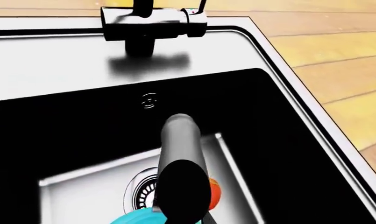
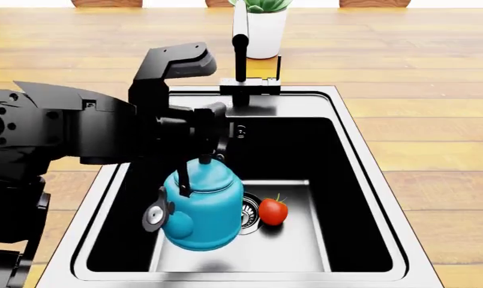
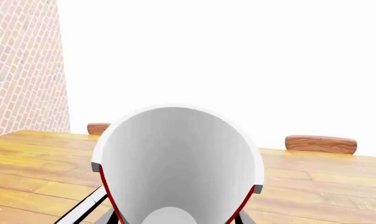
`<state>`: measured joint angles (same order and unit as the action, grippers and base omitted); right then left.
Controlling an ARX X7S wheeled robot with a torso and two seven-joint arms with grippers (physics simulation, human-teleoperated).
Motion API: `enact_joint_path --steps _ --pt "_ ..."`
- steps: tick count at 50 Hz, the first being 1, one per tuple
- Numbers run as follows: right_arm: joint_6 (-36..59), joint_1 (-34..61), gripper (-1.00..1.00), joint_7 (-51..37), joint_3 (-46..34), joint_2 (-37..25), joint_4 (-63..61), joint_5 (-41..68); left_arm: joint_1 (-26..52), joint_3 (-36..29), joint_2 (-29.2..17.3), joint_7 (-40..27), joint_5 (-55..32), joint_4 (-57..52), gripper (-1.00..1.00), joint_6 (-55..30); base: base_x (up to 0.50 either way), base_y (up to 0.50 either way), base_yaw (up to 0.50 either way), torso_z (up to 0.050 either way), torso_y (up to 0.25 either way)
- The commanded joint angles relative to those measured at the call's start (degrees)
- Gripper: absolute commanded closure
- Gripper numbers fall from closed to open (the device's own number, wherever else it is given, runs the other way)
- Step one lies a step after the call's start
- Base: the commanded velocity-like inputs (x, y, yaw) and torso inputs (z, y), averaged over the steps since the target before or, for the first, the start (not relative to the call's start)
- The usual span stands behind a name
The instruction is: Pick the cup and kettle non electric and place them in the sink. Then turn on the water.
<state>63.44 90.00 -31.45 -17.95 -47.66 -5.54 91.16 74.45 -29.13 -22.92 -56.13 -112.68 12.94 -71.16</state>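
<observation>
The teal kettle [image 2: 201, 207] hangs tilted inside the black sink [image 2: 361, 180], its spout toward the front left. My left gripper [image 2: 200, 163] is shut on its black arched handle [image 1: 182, 177], and the teal body [image 1: 133, 219] shows just beneath. In the right wrist view the cup [image 3: 175, 158] fills the foreground, white inside with a red outer edge. My right gripper [image 3: 176, 179] is shut around it, with grey fingertips [image 3: 95, 167] at its sides. The right arm is out of the head view. No water runs from the black faucet [image 2: 240, 51].
A red tomato [image 2: 272, 211] lies on the steel sink floor beside the round drain [image 1: 143, 191]. A white plant pot [image 2: 263, 33] stands behind the faucet. Wooden counter [image 2: 433, 120] surrounds the sink. Three wooden chair backs [image 3: 320, 143] show beyond the counter.
</observation>
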Motion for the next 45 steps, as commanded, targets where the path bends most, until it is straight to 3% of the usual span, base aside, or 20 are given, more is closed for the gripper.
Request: enact_joint_path --steps 1,22,37,38,45 --pt "0.01 -0.27 1.00 0.77 0.01 -0.15 -0.21 -0.81 -0.21 -0.15 0.76 6.30 8.54 -1.08 1.00 1.64 0.00 0.00 0.00 0.000 0.010" --pt "-0.37 -0.83 1.00 0.55 -0.03 -0.50 -0.44 -0.33 -2.86 -4.03 1.38 8.23 9.04 -0.76 1.00 -0.58 0.00 0.00 0.00 0.000 0.000" --pt "-0.56 -0.75 1.00 0.84 -0.21 -0.76 -0.33 -0.53 -4.78 -6.06 1.51 5.42 3.75 -1.03 1.00 -2.29 0.00 0.00 0.00 0.001 0.001" --pt "-0.54 -0.71 1.00 0.82 -0.18 -0.82 -0.33 -0.43 -4.81 -6.13 1.53 5.29 3.52 -1.05 -1.00 -2.28 0.00 0.00 0.00 0.000 0.000" --pt "-0.40 -0.37 1.00 0.73 -0.06 -1.18 -0.30 0.00 -4.70 -6.51 1.61 4.95 2.67 -1.05 -1.00 -2.20 0.00 0.00 0.00 0.000 0.001"
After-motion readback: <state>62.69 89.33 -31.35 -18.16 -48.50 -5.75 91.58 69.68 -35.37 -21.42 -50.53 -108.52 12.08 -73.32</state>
